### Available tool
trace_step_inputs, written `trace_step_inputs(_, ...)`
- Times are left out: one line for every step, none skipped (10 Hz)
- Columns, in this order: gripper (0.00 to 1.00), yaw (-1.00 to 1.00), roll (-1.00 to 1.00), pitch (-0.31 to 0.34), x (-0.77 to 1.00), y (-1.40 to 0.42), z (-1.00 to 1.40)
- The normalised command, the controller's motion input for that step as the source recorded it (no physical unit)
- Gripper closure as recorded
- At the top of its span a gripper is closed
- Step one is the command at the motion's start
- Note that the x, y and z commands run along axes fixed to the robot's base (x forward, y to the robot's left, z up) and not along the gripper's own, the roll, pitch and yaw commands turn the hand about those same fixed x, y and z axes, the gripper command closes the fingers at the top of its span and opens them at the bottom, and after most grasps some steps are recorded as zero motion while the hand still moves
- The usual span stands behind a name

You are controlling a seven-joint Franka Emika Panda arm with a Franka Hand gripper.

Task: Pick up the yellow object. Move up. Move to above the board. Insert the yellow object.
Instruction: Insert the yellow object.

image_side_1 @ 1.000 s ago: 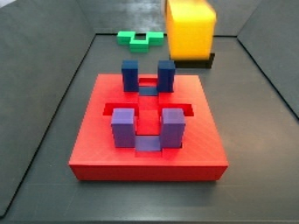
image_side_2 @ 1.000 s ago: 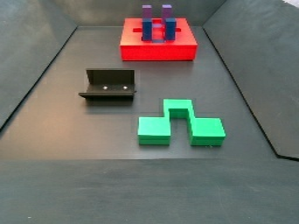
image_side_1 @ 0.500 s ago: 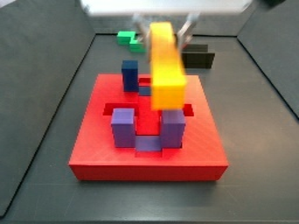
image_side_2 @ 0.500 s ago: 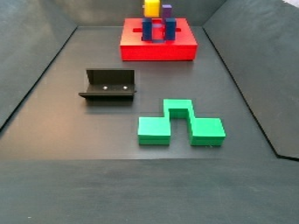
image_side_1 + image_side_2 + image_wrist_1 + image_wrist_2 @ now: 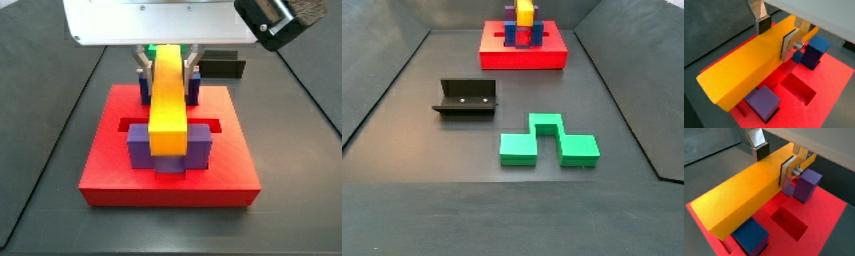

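Observation:
My gripper (image 5: 168, 60) is shut on the yellow object (image 5: 168, 100), a long yellow-orange bar, gripped across its middle. The bar lies lengthwise over the board (image 5: 107, 165), the red slab, and runs between the purple posts (image 5: 139, 148) in front and the blue posts (image 5: 148, 85) behind, at about post-top height. In both wrist views the fingers (image 5: 789, 44) (image 5: 786, 170) press the bar's (image 5: 747, 70) (image 5: 744, 193) sides, with red slots (image 5: 797, 90) below. In a side view the bar (image 5: 525, 13) shows above the far board (image 5: 523, 58); the gripper is cut off there.
The fixture (image 5: 466, 98) stands mid-floor on the left, and the green notched block (image 5: 547, 142) lies nearer, to its right. In a side view the fixture (image 5: 225, 68) and a bit of the green block (image 5: 163, 50) show behind the board. Dark walls enclose the floor.
The bar has come from high and off to the side to over the board, turned level, and dropped down between the posts. The gripper stays shut on it.

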Motion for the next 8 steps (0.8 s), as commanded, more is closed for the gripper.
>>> trace_step_inputs(1.00, 0.00, 0.15, 0.000, 0.00, -0.17, 0.00)
trace_step_inputs(1.00, 0.09, 0.15, 0.000, 0.00, 0.00, -0.07)
trace_step_inputs(1.00, 0.13, 0.23, 0.010, 0.05, 0.00, -0.09)
trace_step_inputs(1.00, 0.05, 0.32, 0.074, 0.15, 0.00, -0.12)
trace_step_inputs(1.00, 0.07, 0.35, 0.091, 0.11, 0.04, -0.13)
trace_step_inputs(1.00, 0.13, 0.29, 0.051, 0.00, 0.03, -0.13)
trace_step_inputs(1.00, 0.14, 0.25, 0.014, 0.00, 0.00, -0.16)
trace_step_inputs(1.00, 0.12, 0.20, 0.027, 0.07, 0.00, -0.09)
